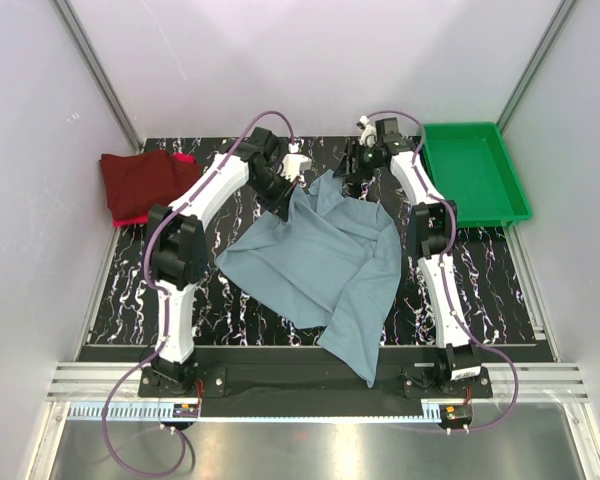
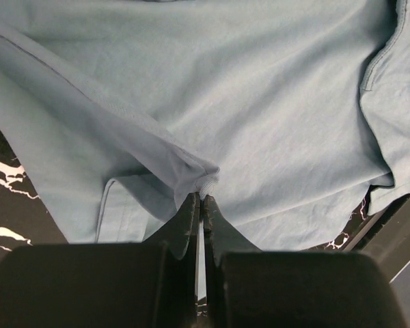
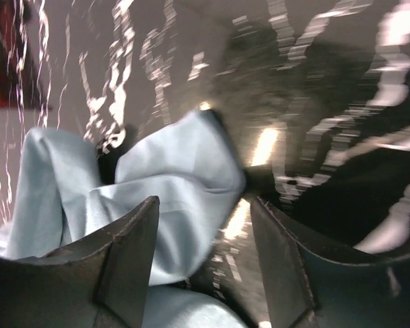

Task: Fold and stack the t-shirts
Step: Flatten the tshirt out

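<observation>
Here the left claw (image 2: 201, 199) pinches the grey-blue t-shirt (image 1: 320, 260), while the right claw (image 3: 205, 208) gapes around another fold.

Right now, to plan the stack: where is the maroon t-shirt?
In the top view, the maroon t-shirt lies at the table's far-left corner, on a red shirt, well left of the left gripper and the grey-blue shirt.

Green plastic tray (image 1: 475, 170): flat at the far right corner of the counter | Counter (image 1: 130, 290): black top, white marble veining | Walls (image 1: 310, 60): plain white panels on three sides | Aluminium rail (image 1: 80, 382): along the near edge
</observation>
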You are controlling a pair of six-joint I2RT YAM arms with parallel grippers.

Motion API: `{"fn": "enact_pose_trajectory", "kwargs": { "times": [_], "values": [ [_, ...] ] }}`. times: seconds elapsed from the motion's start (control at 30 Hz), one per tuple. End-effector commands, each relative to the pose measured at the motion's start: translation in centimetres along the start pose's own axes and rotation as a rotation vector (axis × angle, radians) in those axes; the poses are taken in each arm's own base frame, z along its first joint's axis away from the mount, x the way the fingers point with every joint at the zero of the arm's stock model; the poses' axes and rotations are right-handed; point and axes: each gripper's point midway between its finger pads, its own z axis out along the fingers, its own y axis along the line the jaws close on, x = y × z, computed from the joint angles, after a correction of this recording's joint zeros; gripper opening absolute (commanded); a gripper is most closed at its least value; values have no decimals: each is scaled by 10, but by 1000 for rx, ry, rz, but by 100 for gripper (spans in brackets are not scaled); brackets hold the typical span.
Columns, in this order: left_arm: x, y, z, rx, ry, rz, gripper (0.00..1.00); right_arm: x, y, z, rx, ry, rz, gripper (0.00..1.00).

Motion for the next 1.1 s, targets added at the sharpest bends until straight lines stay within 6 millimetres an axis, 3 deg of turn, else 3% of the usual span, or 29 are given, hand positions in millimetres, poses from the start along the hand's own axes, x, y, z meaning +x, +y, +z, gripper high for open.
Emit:
{"fn": "enact_pose_trajectory", "kwargs": {
  "times": [0.0,0.07,0.2,0.3,0.33,0.4,0.5,0.53,0.57,0.6,0.63,0.67,0.7,0.77,0.8,0.9,1.0,1.07],
  "values": [
    [-15,0,0,5,-36,1,0,59,13,22,13,176,-29,63],
    [-19,-2,0,16,-50,5,0,73,16,28,28,213,-42,59],
    [-21,-4,0,21,-56,2,0,79,13,34,67,223,-56,46],
    [-20,-4,0,19,-56,0,0,79,2,34,125,216,-65,8],
    [-19,-4,0,19,-56,0,0,76,0,31,158,210,-76,0],
    [-20,-3,-1,13,-57,4,0,67,0,23,167,191,-83,0],
    [-24,10,-11,-30,-78,-3,0,35,5,-4,190,119,-95,0],
    [-31,16,-17,-46,-104,1,0,16,11,-20,194,75,-107,0],
    [-35,21,-23,-59,-121,0,0,0,5,-35,209,33,-102,0],
    [-38,38,-32,-103,-139,-16,0,-12,5,-48,218,1,-106,0],
    [-52,46,-48,-137,-186,2,0,-34,12,-69,231,-55,-130,0],
    [-57,58,-59,-174,-208,10,0,-49,4,-89,252,-97,-128,0],
    [-69,74,-82,-220,-265,21,0,-68,13,-113,265,-149,-168,0],
    [-76,90,-104,-270,-311,34,0,-87,17,-144,287,-207,-200,0],
    [-77,100,-120,-297,-337,34,0,-102,21,-171,304,-257,-216,0],
    [-87,101,-155,-349,-406,75,0,-119,33,-210,308,-323,-239,0],
    [-97,91,-182,-377,-468,108,0,-133,74,-256,277,-406,-290,0],
    [-105,82,-199,-389,-511,122,0,-136,86,-270,270,-428,-332,0]
  ]
}}
